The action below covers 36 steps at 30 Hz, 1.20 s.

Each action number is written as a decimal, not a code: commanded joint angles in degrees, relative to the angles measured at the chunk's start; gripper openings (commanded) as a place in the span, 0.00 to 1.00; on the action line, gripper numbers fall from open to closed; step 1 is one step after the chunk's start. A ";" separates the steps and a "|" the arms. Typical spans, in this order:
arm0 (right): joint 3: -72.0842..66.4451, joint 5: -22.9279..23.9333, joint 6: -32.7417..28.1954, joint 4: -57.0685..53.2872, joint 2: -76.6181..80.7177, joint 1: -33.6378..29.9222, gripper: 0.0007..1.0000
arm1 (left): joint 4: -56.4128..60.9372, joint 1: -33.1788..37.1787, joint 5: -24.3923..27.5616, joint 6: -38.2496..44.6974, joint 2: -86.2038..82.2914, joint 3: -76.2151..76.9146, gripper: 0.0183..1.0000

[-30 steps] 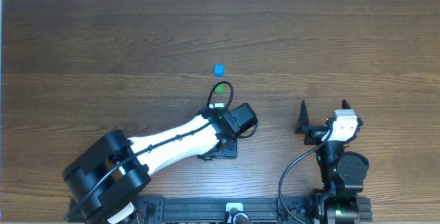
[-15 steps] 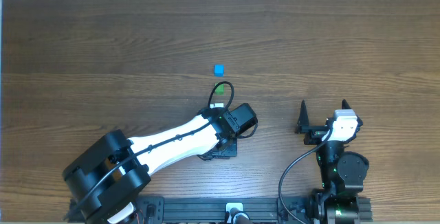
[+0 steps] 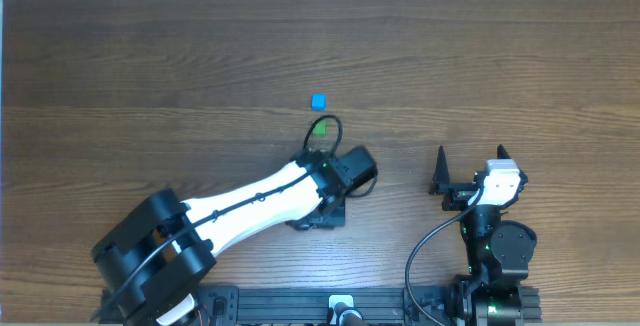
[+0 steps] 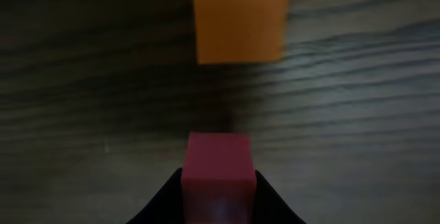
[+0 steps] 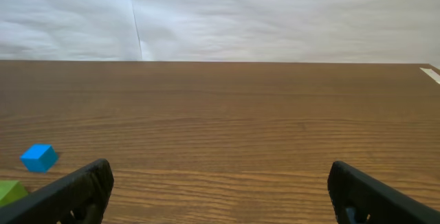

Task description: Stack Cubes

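My left gripper (image 4: 218,180) is shut on a red cube (image 4: 218,163), which fills the gap between the two dark fingers. Just beyond it an orange cube (image 4: 239,19) rests on the wooden table; the two cubes are apart. In the top view the left arm's wrist (image 3: 342,171) covers both of them near the table's middle. A green cube (image 3: 320,129) lies just past the wrist, and a blue cube (image 3: 318,102) a little farther on. My right gripper (image 3: 470,158) stands open and empty at the right, with the blue cube (image 5: 38,157) and green cube (image 5: 8,192) off to its side.
The brown wooden table (image 3: 150,56) spreads wide and bare on the far side and to the left. A black cable (image 3: 328,126) loops from the left wrist over the green cube. A pale wall (image 5: 275,18) stands behind the table's far edge.
The left arm's wrist has shifted slightly upward. The right arm and the blue and green cubes have not moved.
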 commanded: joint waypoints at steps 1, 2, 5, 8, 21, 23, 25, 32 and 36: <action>-0.42 -0.26 -0.22 0.02 -0.37 -0.35 0.99 | -4.09 2.49 -2.47 2.47 0.52 8.52 0.02; -0.42 -0.26 -0.20 0.02 -0.37 -0.35 0.99 | -4.90 3.17 -2.40 3.72 0.52 10.03 0.02; -0.42 -0.26 -0.20 0.02 -0.37 -0.35 0.99 | -7.58 5.88 -2.73 5.60 0.52 14.38 0.02; -0.42 -0.26 -0.20 0.02 -0.37 -0.35 0.99 | -9.25 9.60 -2.80 7.69 0.55 18.21 0.02; -0.42 -0.26 -0.20 0.02 -0.37 -0.35 0.99 | -8.22 13.38 -1.49 13.44 8.94 21.57 0.02; -0.42 -0.26 -0.20 0.02 -0.37 -0.35 0.99 | -8.13 13.38 -1.46 13.84 9.86 21.57 0.02; -0.42 -0.26 -0.20 0.02 -0.37 -0.35 0.99 | -8.11 13.38 -1.49 13.84 10.67 21.57 0.02; -0.42 -0.26 -0.22 0.02 -0.37 -0.35 0.99 | -5.95 13.64 -1.53 13.86 12.11 21.57 0.02; -0.42 -0.26 -0.22 0.02 -0.37 -0.35 0.99 | -5.07 13.75 -1.53 13.77 12.33 21.57 0.02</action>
